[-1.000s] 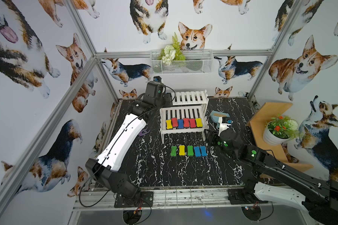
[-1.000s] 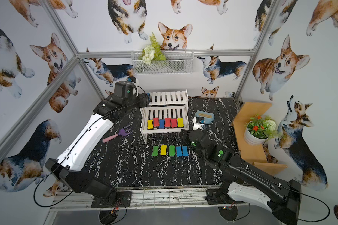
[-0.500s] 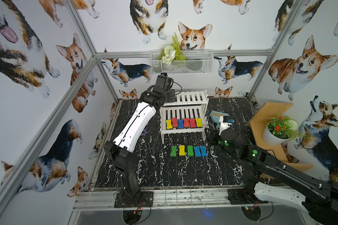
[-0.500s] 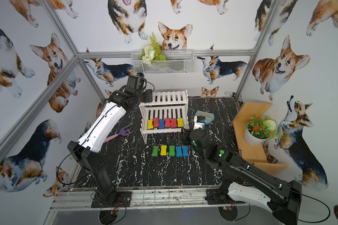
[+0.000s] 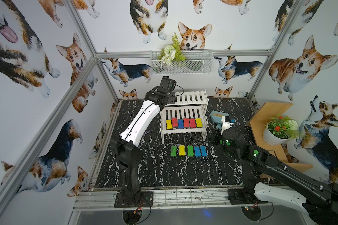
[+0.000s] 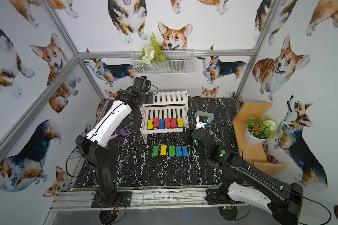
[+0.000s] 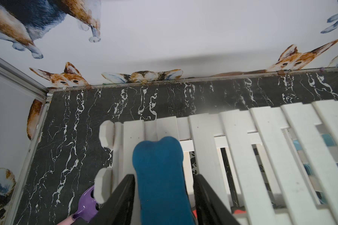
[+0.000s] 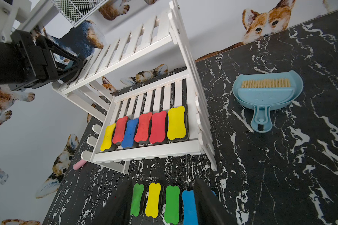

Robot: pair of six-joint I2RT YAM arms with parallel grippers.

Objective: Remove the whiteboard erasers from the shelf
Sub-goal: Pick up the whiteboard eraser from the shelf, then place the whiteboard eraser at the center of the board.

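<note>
Closing squarely on the blue eraser [image 7: 158, 175] matters: left fingers [image 7: 123, 198] straddle it loosely atop the shelf [image 7: 232, 136]; right fingers [image 8: 207, 204] gape empty.

In both top views your left arm [image 5: 141, 120] hides the top blue eraser [image 7: 160, 175]. Your right gripper [image 8: 164, 185] has blurry fingers [image 8: 207, 204], cut off by the picture's edge.

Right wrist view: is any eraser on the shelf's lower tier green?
No, the six erasers on the shelf lower tier are yellow, red or blue.
</note>
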